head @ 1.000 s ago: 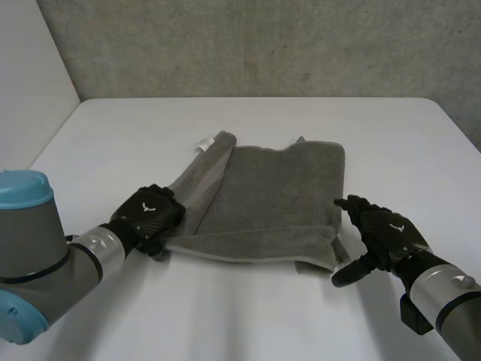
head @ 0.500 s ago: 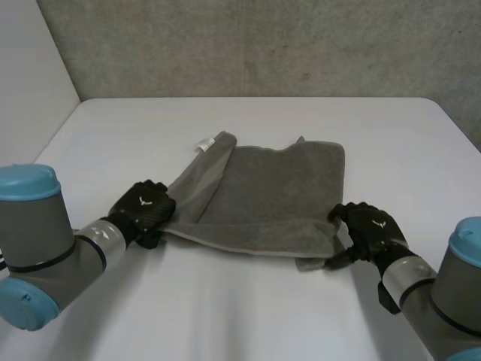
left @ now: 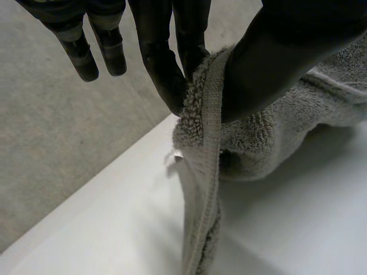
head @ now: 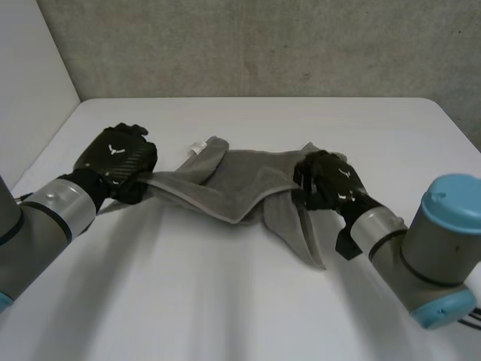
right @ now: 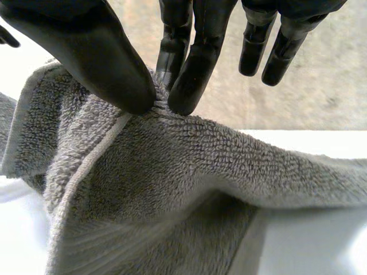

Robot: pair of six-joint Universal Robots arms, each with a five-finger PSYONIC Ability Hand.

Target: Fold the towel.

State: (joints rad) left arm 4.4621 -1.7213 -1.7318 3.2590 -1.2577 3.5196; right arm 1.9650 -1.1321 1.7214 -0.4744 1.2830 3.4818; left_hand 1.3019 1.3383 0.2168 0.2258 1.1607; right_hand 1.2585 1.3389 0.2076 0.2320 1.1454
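At the left, black left hand (head: 116, 162) raised above the white table (head: 225, 301), thumb and fingers pinching the hemmed edge at the left end of 1 grey terry towel (head: 248, 180). At the right, black right hand (head: 325, 183) angled down, thumb and fingers nipping the towel's right end. Towel mid-table, slung between the 2 hands, middle sagging, 1 tail trailing toward the near side.

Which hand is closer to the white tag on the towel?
Left. The left hand pinches the towel on the side nearest the white tag; the right hand pinches it at the far side, across from the tag.
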